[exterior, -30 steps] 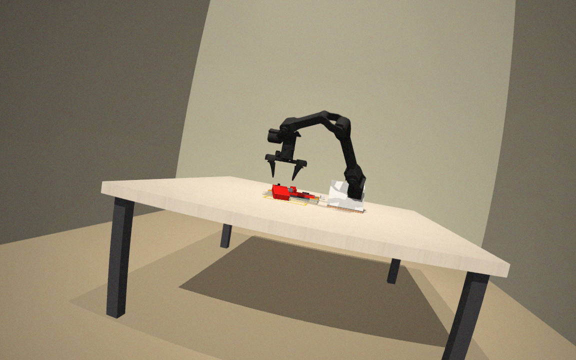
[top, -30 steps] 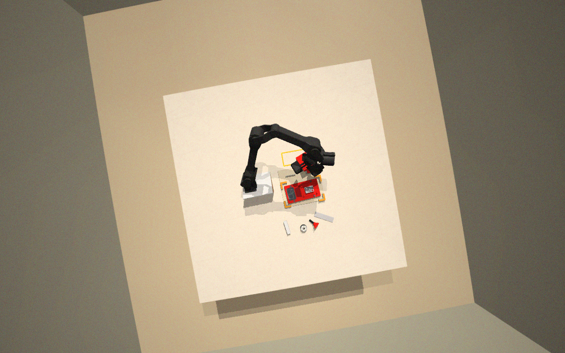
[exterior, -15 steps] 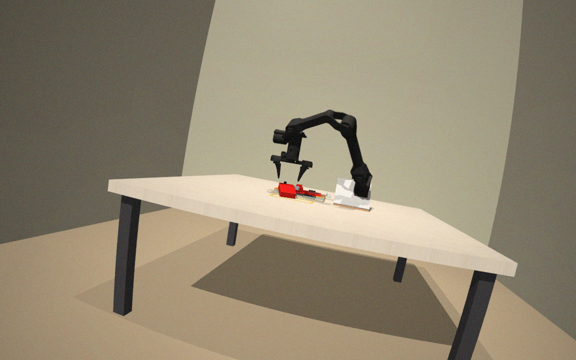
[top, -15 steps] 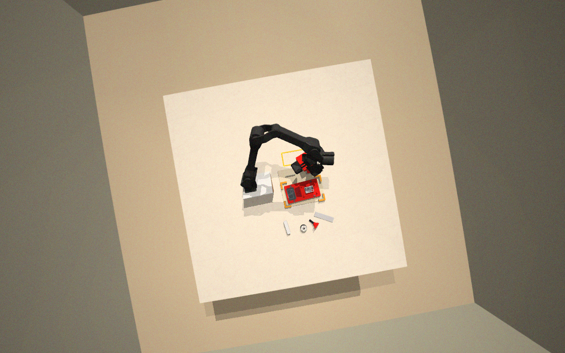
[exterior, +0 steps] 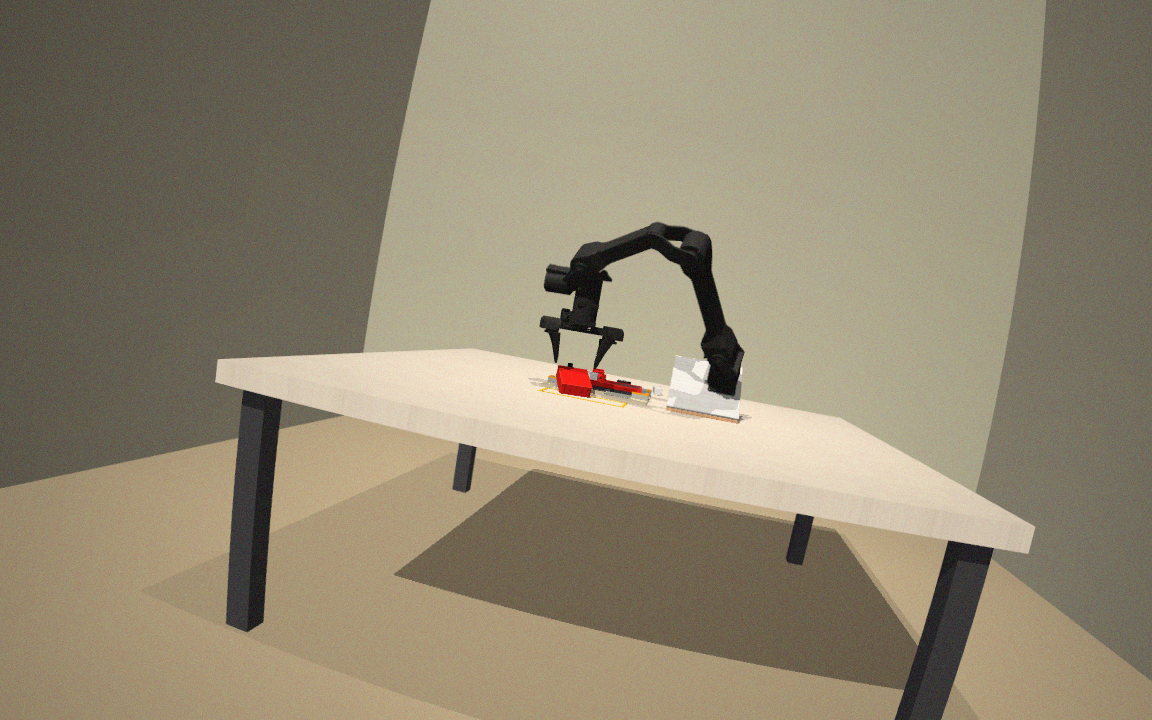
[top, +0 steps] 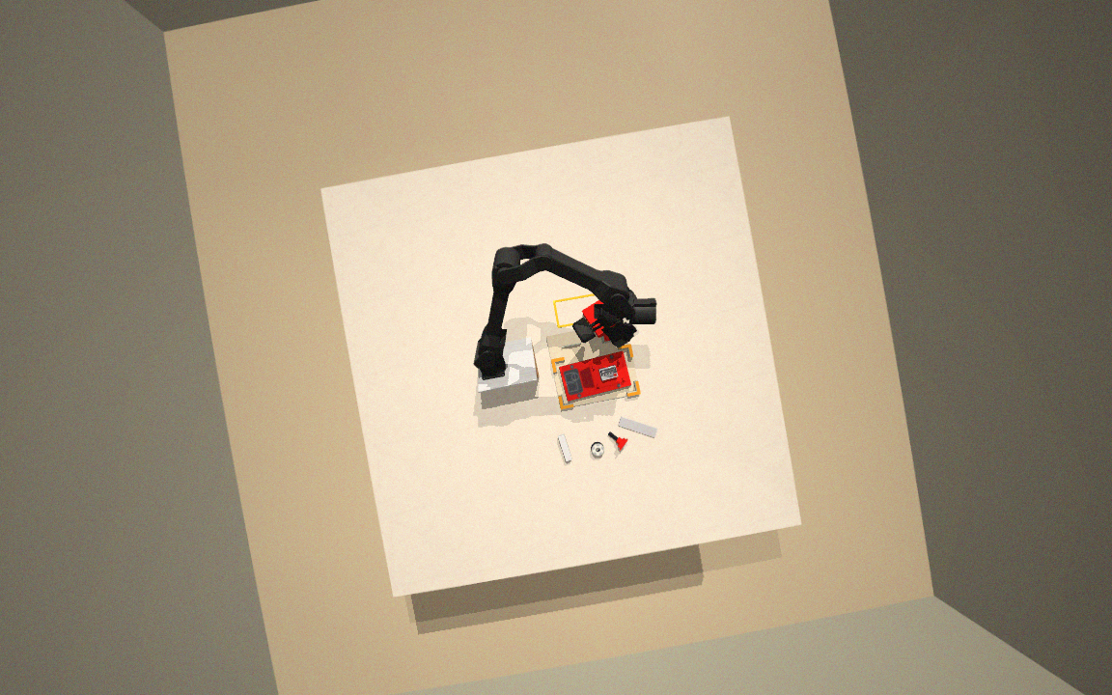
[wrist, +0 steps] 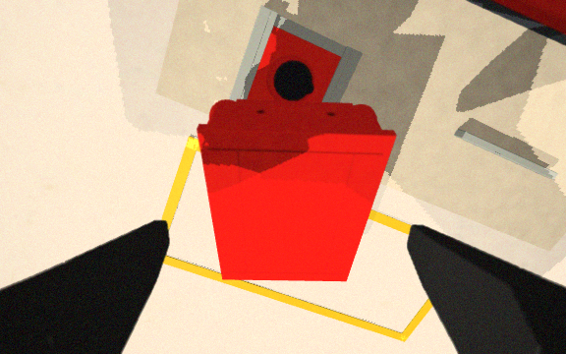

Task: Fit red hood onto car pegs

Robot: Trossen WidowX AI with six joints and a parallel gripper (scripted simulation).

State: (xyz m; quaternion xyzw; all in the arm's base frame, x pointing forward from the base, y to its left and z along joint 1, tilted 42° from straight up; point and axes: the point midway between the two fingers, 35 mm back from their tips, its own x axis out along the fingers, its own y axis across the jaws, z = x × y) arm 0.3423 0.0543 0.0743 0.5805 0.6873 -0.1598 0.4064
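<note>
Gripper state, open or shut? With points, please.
Open: fingers stand wide either side of the hood (wrist: 288, 211) (exterior: 574, 380), touching nothing in wrist view.
</note>
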